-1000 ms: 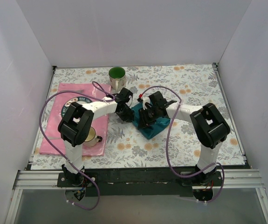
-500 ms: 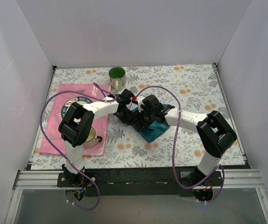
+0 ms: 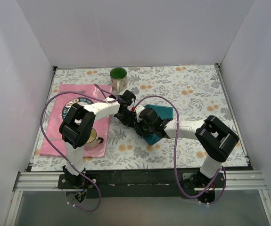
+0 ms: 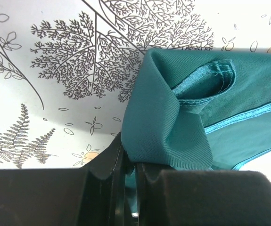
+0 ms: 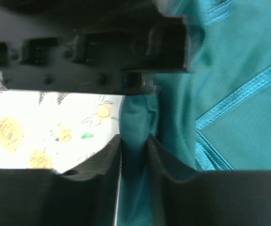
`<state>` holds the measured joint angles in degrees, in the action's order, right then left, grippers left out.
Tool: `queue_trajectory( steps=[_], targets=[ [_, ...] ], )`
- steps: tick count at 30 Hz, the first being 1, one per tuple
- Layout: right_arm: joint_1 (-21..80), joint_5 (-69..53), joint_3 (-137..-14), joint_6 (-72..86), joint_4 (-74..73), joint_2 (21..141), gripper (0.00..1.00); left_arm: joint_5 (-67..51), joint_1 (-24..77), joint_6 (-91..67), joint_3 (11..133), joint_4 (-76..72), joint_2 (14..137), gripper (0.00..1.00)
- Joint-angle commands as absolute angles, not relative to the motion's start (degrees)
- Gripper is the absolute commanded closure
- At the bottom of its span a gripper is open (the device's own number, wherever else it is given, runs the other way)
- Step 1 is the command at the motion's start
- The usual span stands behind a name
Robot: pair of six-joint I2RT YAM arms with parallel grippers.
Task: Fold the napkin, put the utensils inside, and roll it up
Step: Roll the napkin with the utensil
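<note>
The teal napkin (image 3: 162, 114) lies bunched in the middle of the table between my two grippers. In the left wrist view my left gripper (image 4: 129, 153) is shut on a folded corner of the napkin (image 4: 173, 117), which rises in a loose fold with a stitched hem. From above, the left gripper (image 3: 129, 117) sits at the napkin's left end. My right gripper (image 3: 142, 124) is just beside it, its jaws pinching a thick fold of cloth (image 5: 135, 117). The right gripper (image 5: 134, 143) faces the left gripper's black body (image 5: 93, 52). The utensils are out of view.
A pink placemat (image 3: 60, 136) lies at the left with a round plate (image 3: 71, 106) and a small yellowish mug (image 3: 94, 136) on it. A green-lined mug (image 3: 118, 77) stands behind the grippers. White walls close in the left, back and right sides.
The right arm has shifted a little, keeping its gripper beside the left one and closing on the napkin. More teal cloth now shows behind it. The left gripper has stayed put.
</note>
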<state>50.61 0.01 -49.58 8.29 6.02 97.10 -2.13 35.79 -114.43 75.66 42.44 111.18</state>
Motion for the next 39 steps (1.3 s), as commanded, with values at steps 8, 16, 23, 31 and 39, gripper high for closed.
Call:
queue_trajectory(
  steps=[8,16,23,31,39],
  targets=[
    [50.1,0.4,-41.7,13.4,12.3,97.7,0.99,-1.4,36.0,-109.9,69.1,35.5,103.1,0.69],
    [42.6,-17.8,-35.7,19.8,21.0,99.0,0.99,4.1,35.5,-101.3,63.3,27.3,90.5,0.30],
    [32.4,-42.9,-34.5,31.0,31.6,106.9,0.99,-2.0,34.0,-100.6,60.8,25.3,88.9,0.30],
    [25.8,-55.8,-36.5,41.9,40.8,115.8,0.99,-12.2,34.5,-99.5,62.1,19.5,96.3,0.34],
    [25.2,-54.9,-35.2,48.2,48.8,116.0,0.99,-12.2,35.1,-112.9,58.8,20.9,99.1,0.41]
  ],
)
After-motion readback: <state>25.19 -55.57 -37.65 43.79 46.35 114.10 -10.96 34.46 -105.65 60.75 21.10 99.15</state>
